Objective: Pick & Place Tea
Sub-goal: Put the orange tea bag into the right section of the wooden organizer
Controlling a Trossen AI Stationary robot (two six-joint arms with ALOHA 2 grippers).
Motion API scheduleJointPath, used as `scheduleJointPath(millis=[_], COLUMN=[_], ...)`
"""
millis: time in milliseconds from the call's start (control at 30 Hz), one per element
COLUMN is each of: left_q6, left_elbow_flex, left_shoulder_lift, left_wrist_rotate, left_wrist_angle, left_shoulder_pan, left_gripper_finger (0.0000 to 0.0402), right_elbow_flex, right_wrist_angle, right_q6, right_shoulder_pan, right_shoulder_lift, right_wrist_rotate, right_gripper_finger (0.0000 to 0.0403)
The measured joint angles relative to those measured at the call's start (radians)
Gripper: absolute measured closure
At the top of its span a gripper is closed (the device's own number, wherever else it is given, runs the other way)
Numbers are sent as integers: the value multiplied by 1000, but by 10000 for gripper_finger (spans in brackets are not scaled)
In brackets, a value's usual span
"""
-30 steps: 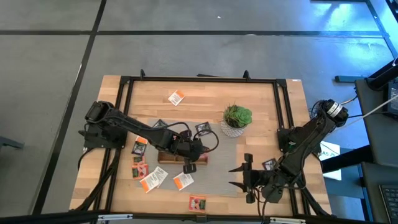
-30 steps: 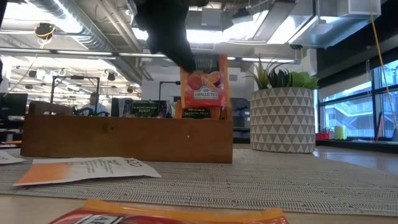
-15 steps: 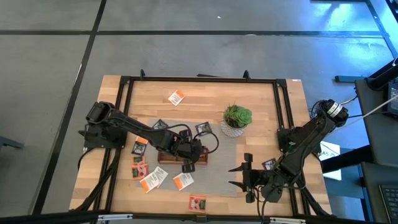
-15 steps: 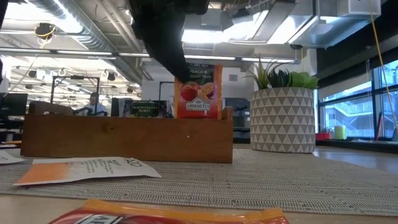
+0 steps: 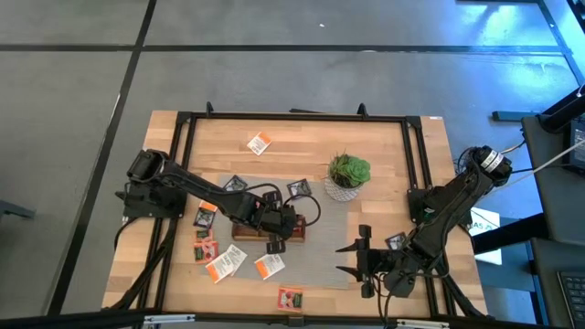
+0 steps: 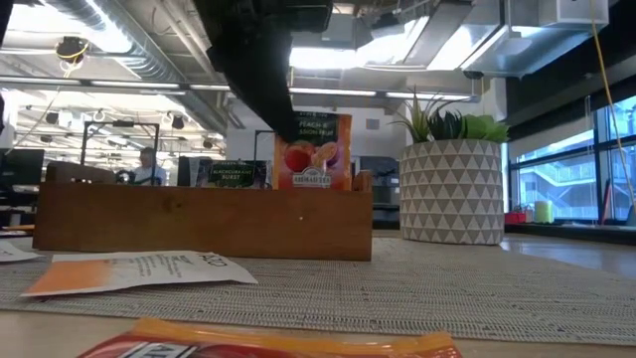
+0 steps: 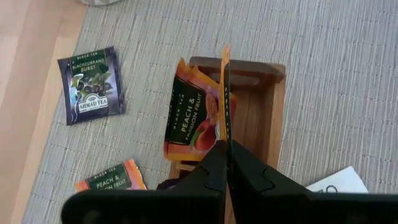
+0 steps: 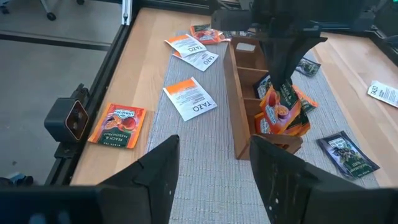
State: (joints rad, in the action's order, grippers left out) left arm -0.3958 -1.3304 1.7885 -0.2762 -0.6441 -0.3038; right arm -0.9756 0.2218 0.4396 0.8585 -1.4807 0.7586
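The left gripper [image 7: 225, 163] is clamped on the top edge of an orange peach tea sachet [image 7: 224, 93], holding it upright in the end compartment of the wooden tray [image 7: 266, 112], beside another peach sachet [image 7: 189, 118] standing there. A dark blackcurrant sachet [image 7: 91, 84] lies flat on the grey mat [image 7: 348, 74] nearby. The right gripper [image 5: 358, 259] waits near the table's front edge, fingers apart, holding nothing.

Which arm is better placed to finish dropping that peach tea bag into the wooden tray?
The left. Its gripper is already shut on the peach sachet, holding it upright over the tray's end compartment. The right gripper waits open at the mat's near edge, apart from the tray.
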Motion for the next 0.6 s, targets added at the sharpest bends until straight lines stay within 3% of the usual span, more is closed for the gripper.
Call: scheduleJointPath(millis=[600], left_q6=[24], left_elbow_flex=[0], left_shoulder_lift=[0], left_wrist_rotate=[-22], left_wrist_angle=[13], left_shoulder_pan=[0], left_gripper_finger=[371], right_elbow_flex=[0], right_wrist_angle=[0], right_q6=[0], right_shoulder_pan=[0], right_shoulder_lift=[0], right_wrist_rotate=[0], right_gripper_finger=[207])
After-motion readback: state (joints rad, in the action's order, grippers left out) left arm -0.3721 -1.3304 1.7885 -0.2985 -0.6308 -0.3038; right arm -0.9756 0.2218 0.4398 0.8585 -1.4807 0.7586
